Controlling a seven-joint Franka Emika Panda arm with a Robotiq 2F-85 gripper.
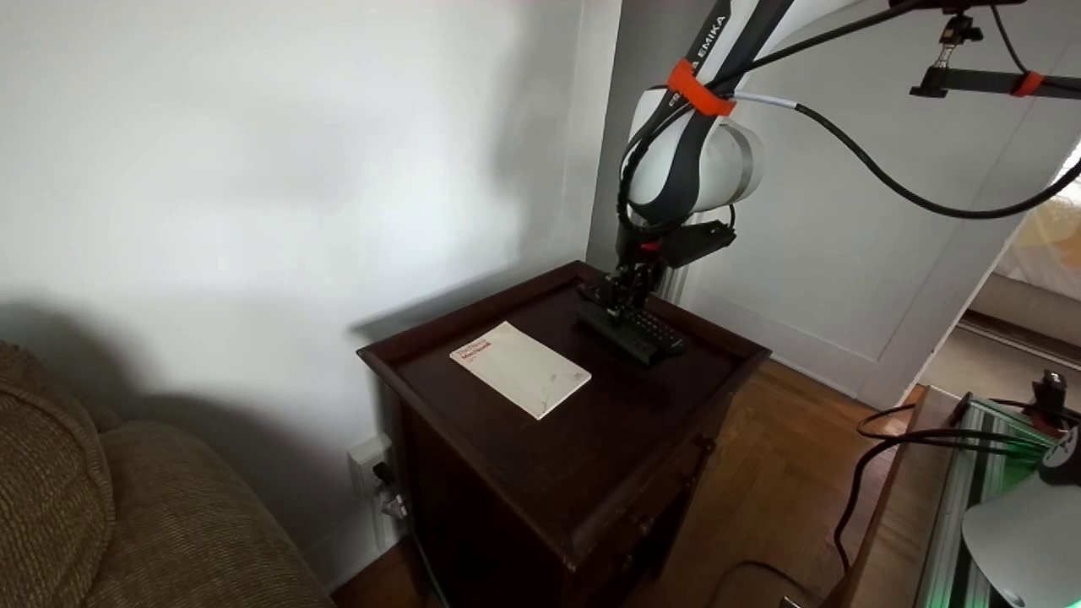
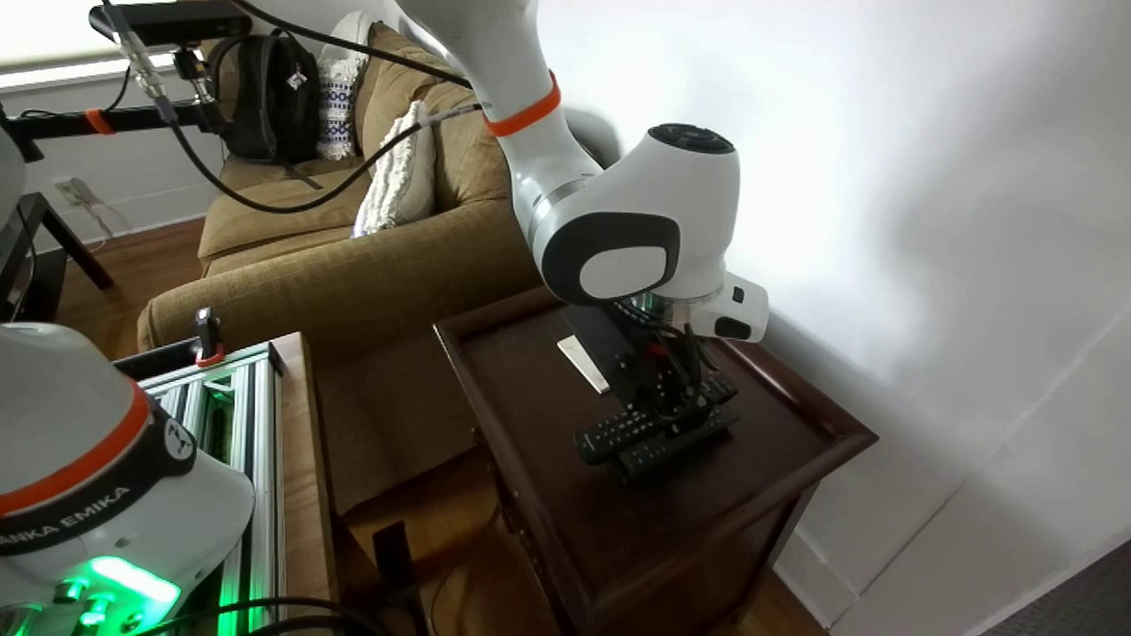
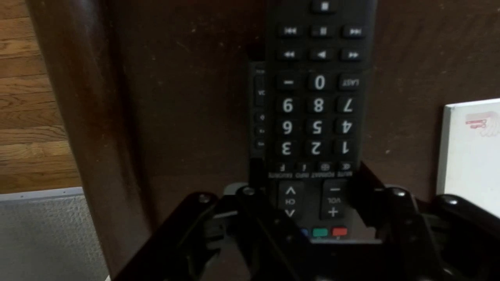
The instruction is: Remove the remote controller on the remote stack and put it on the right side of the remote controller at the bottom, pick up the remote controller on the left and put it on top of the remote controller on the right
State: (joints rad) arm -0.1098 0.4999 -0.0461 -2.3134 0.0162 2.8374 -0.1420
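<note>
"Left to right, then. Clock centre?"

"The upper slim black remote controller with white-printed keys (image 3: 317, 117). In an exterior view, a brown woven-fabric sofa (image 1: 169, 507) fills eight o'clock from it. Nearer, between eight and nine, a flat white paper sheet with red lettering (image 1: 519, 371) lies clear of it, on a dark reddish wooden cabinet (image 1: 625, 431)."

"And underneath?"

"A second slim black remote controller (image 3: 256, 111), on the cabinet top. The wrist view shows just a strip of it at nine o'clock — the upper one covers the rest."

"Anything holding the upper one?"

"The black two-finger gripper (image 3: 311, 180), at six o'clock there. Its fingers stand at the remote's width, one against each long edge, so it has hold. Whether that remote is raised, I can't tell."

"What's in the way?"

"The gripper itself — it hides part of the pair in both exterior views. Farther right, a looping black cable (image 1: 971, 214) hangs at two o'clock and a wood-topped bench (image 1: 908, 515) stands at four, both well apart."
</note>
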